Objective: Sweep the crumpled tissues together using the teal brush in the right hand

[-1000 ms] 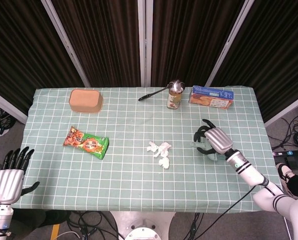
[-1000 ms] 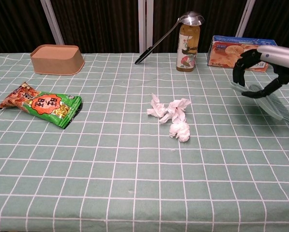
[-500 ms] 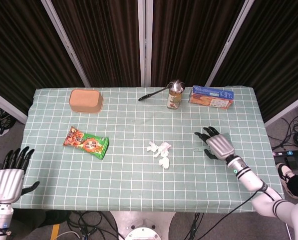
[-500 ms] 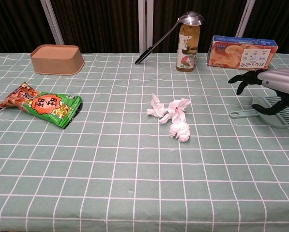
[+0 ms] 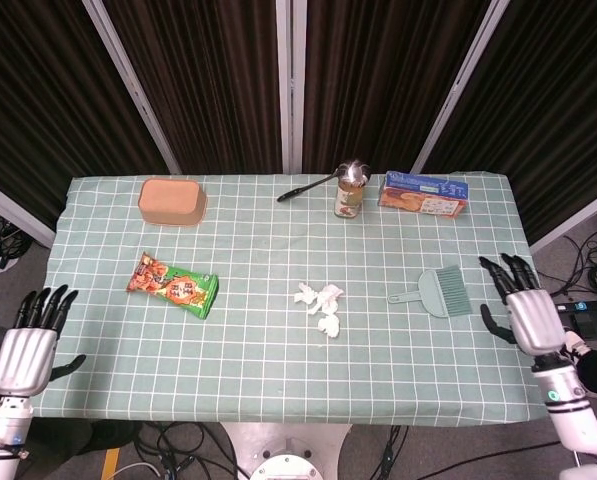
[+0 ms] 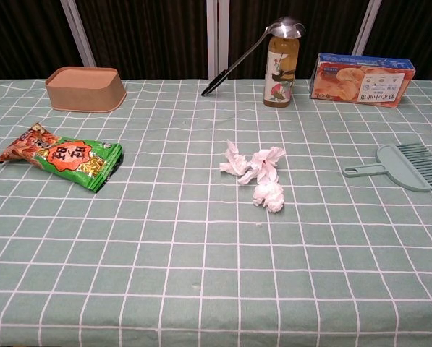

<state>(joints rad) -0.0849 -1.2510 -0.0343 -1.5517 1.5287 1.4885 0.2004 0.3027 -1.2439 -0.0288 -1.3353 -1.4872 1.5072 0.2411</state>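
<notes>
The crumpled white tissues (image 5: 320, 304) (image 6: 257, 174) lie bunched in a small heap near the middle of the checked table. The teal brush (image 5: 438, 292) (image 6: 404, 166) lies flat on the cloth to their right, handle toward the tissues, with nothing touching it. My right hand (image 5: 519, 307) hovers off the table's right edge, fingers spread and holding nothing; the chest view does not show it. My left hand (image 5: 30, 343) hangs beyond the left edge, fingers apart and holding nothing.
A snack packet (image 5: 174, 284) lies at the left. Along the back stand a tan box (image 5: 172, 200), a bottle (image 5: 350, 195) with a ladle (image 5: 318, 184) resting on it, and a biscuit box (image 5: 423, 194).
My right hand let go of the brush, set it flat on the cloth, and drew back off the right edge. The tissues have not moved.
</notes>
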